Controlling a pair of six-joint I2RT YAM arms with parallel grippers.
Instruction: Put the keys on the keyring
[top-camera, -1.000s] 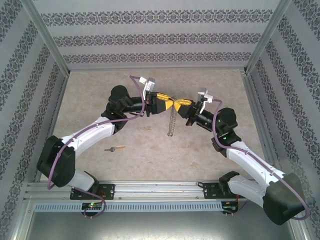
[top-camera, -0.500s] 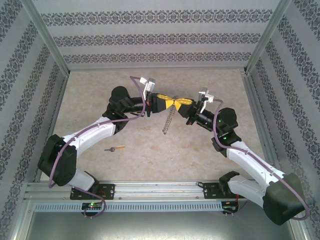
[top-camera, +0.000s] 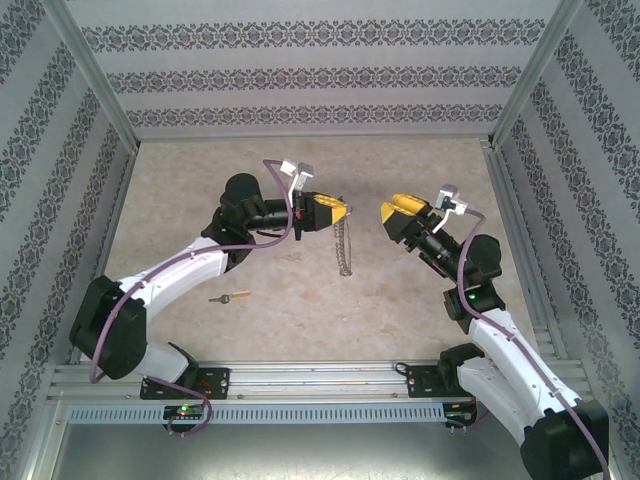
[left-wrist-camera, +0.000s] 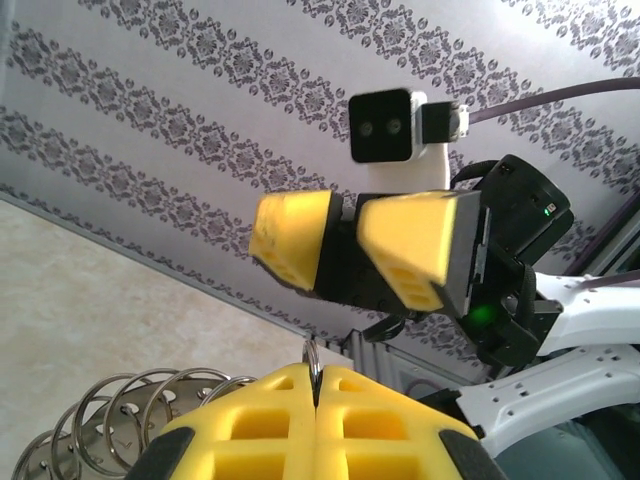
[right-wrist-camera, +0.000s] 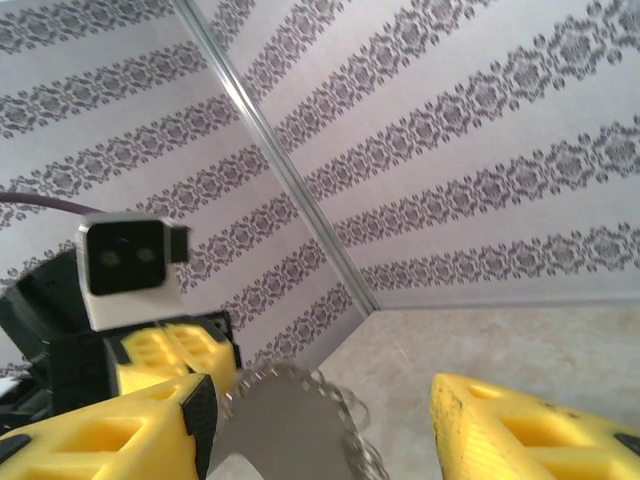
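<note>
The keyring (top-camera: 346, 245) dangles mid-frame in the top view, its upper end pinched in the left claw (top-camera: 338, 210), which is clamped tight on the wire. The key (top-camera: 232, 297) lies on the surface (top-camera: 300, 320) at lower left, well apart. The right claw (top-camera: 395, 212) hangs right of centre, spread and empty. The thin pinch could slip and drop the loose coil, and the flat little key may skid away when the claw tries to grip it.

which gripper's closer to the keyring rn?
Left. The left gripper is shut on the top of the keyring, which hangs from its tips. The right gripper is open and apart from it, on the robot's right.
</note>
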